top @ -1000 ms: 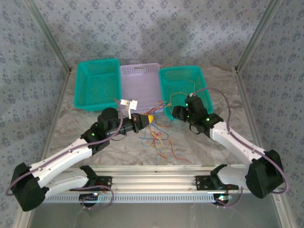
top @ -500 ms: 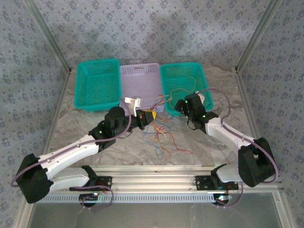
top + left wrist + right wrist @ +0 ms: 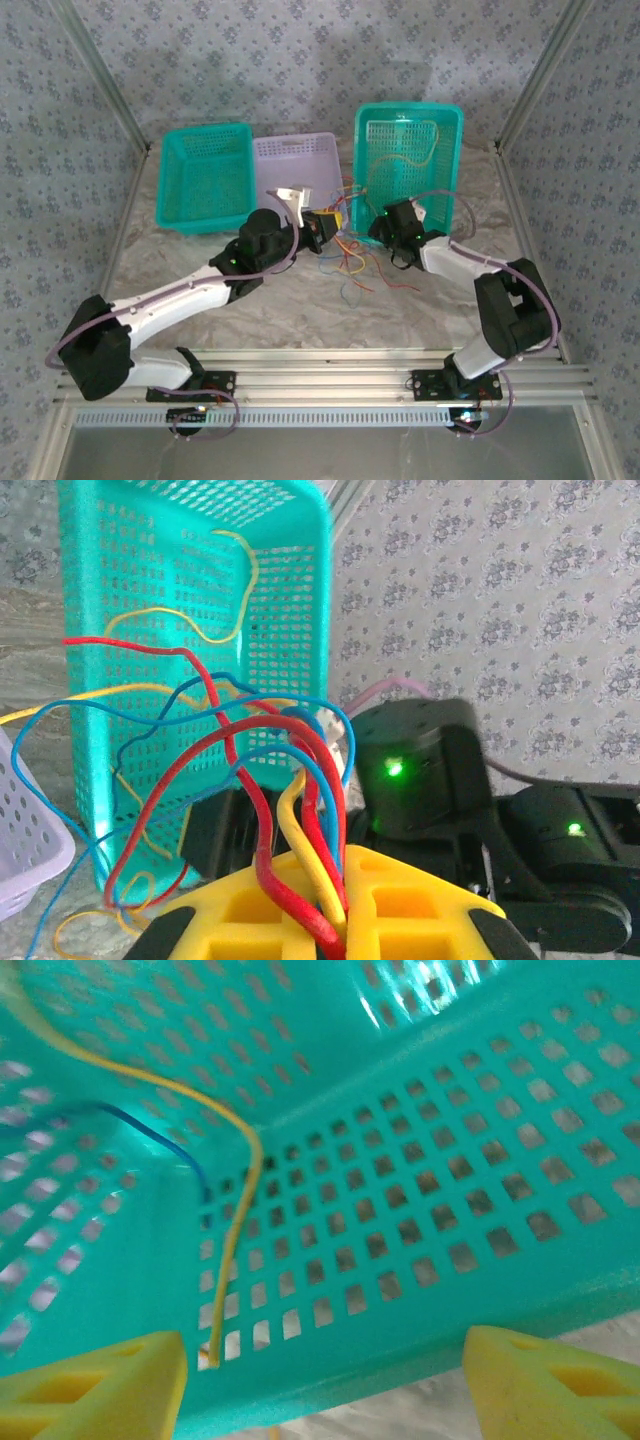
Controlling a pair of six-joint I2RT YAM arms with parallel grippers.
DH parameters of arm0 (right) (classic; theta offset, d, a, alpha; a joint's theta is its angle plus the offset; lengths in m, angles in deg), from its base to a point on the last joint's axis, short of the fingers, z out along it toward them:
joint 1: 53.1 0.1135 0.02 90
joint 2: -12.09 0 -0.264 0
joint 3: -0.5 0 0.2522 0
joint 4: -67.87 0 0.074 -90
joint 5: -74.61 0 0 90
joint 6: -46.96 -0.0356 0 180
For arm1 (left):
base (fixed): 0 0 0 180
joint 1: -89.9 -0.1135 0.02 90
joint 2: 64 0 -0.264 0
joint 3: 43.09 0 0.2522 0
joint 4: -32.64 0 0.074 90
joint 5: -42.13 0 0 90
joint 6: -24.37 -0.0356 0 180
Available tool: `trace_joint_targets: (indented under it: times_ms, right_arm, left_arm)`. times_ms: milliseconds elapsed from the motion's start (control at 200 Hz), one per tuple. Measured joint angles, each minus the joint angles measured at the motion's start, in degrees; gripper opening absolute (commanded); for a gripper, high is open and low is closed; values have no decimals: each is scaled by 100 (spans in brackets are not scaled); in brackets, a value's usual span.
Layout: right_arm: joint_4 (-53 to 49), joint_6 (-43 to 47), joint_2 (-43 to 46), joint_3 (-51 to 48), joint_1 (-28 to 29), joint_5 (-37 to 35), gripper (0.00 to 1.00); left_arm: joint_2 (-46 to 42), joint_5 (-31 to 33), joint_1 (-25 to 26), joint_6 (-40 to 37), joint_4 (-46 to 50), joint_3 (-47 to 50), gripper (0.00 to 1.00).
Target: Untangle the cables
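Currently, the left gripper (image 3: 342,865) is clamped on the cables (image 3: 262,840) — red, blue and yellow strands looping toward the tipped-up teal basket (image 3: 450,1160). The right gripper (image 3: 325,1345) has its jaws apart at the basket wall. Likely step: separating strands. Next — pinch one strand and draw it clear.

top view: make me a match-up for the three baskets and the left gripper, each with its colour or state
1 left basket
2 middle basket
3 right basket
4 left gripper

a shut on cables
b teal, tipped up
c purple
d teal, lying flat

Pairs: 1-d, 2-c, 3-b, 4-a
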Motion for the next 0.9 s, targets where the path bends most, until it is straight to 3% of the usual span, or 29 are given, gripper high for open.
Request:
trace_joint_targets:
  times_ms: [185, 620, 899]
  right_arm:
    - [-573, 114, 122, 35, -72, 79, 75]
    - [-1266, 691, 1322, 719, -238, -175, 76]
    - [-1340, 1167, 2127, 717, -339, 138, 77]
  left_arm:
    - [122, -37, 0, 2, -105, -341, 0]
    - [107, -243, 186, -59, -61, -647, 0]
    - [-782, -317, 411, -219, 463, -734, 0]
